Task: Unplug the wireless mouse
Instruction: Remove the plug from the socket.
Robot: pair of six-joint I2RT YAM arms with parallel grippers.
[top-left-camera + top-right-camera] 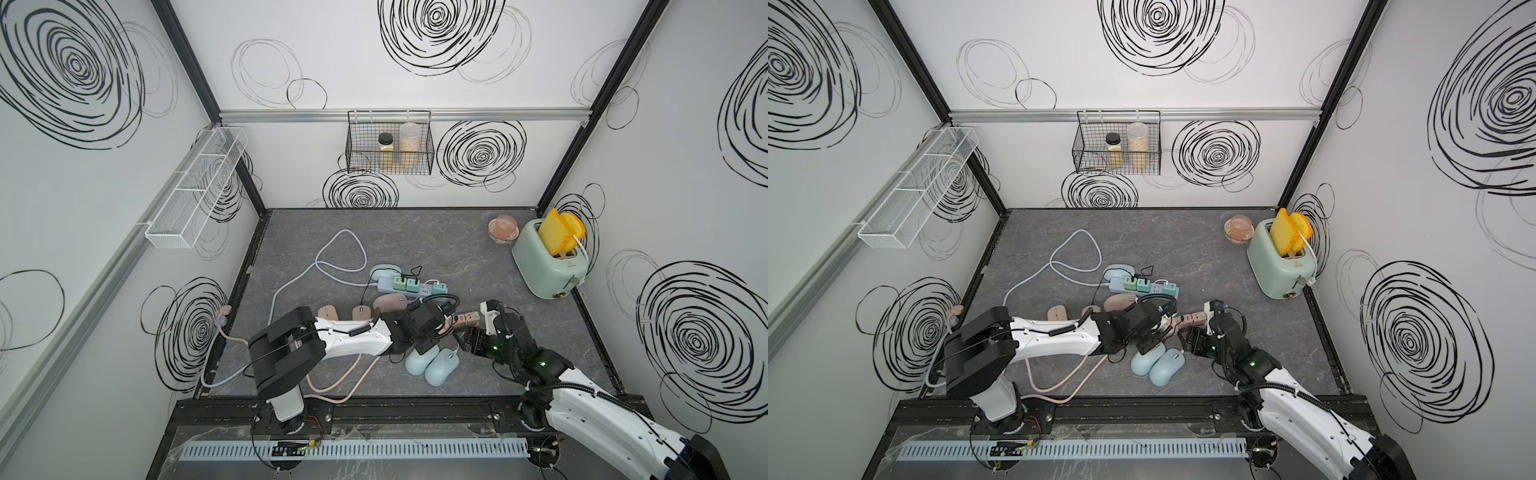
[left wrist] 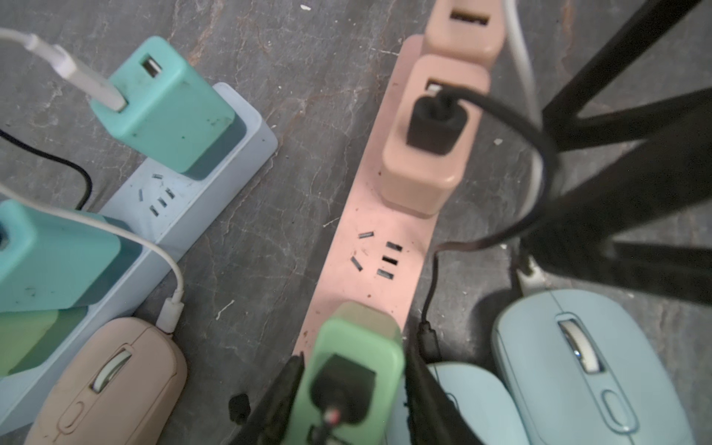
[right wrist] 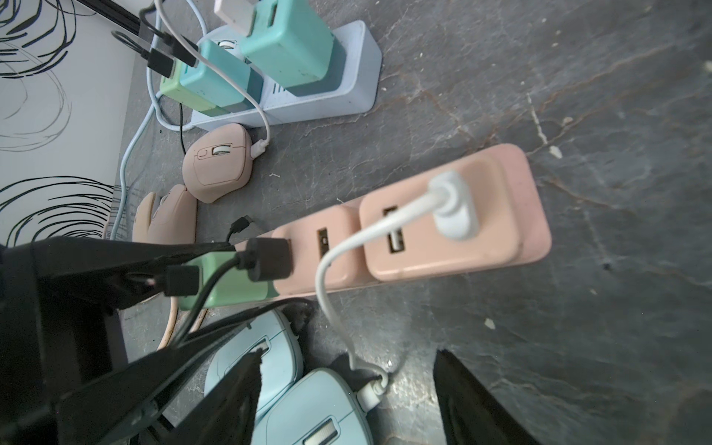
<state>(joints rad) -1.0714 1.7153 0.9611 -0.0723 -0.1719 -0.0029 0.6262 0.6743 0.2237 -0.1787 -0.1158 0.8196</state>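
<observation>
A pink power strip [image 2: 381,246] [image 3: 443,239] lies mid-table and carries pink adapters and a green adapter [image 2: 356,370] [image 3: 227,285] at one end. My left gripper [image 2: 354,397] [image 1: 446,328] is closing on that green adapter, one finger on each side. Two light blue mice [image 1: 432,363] [image 1: 1156,362] lie side by side in front of the strip. A white cable [image 3: 339,262] runs from a pink adapter to a white plug [image 3: 370,397] in the nearer blue mouse [image 3: 319,416]. My right gripper [image 3: 352,389] [image 1: 461,344] is open, straddling that plug without touching it.
A blue power strip [image 1: 415,286] [image 2: 185,208] with teal adapters and cabled pink mice [image 1: 390,302] lies behind. A mint toaster [image 1: 548,262] and a pink cup [image 1: 503,228] stand at the back right. A wire basket [image 1: 390,145] and a white mesh shelf [image 1: 195,195] hang on the walls.
</observation>
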